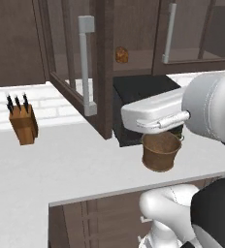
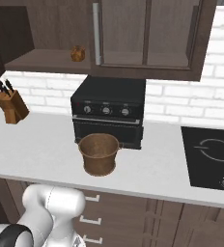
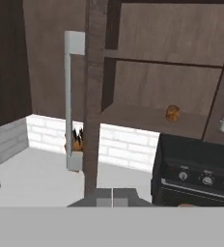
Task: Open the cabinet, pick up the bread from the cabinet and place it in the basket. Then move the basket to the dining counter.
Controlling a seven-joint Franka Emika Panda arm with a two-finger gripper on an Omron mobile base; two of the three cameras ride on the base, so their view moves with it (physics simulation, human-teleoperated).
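The cabinet (image 2: pixel 133 34) hangs on the wall, and its left door (image 1: pixel 71 72) is swung open toward me, edge-on in the hand view (image 3: pixel 95 96). The bread (image 1: pixel 121 54) (image 2: pixel 77 53) (image 3: pixel 172 113), a small tan loaf piece, lies on the lower shelf inside. On the white counter below, the round brown basket (image 1: pixel 160 151) (image 2: pixel 99 154) stands in front of the oven with nothing in it. My gripper (image 3: pixel 112 198) is shut on nothing, well short of the shelf and just right of the open door's edge. The dining counter is out of view.
A black countertop oven (image 2: pixel 109 108) (image 3: pixel 196 164) sits under the cabinet, behind the basket. A wooden knife block (image 1: pixel 23 123) (image 2: pixel 10 106) stands at the left against the brick wall. A black cooktop (image 2: pixel 213 157) is set into the counter at the right.
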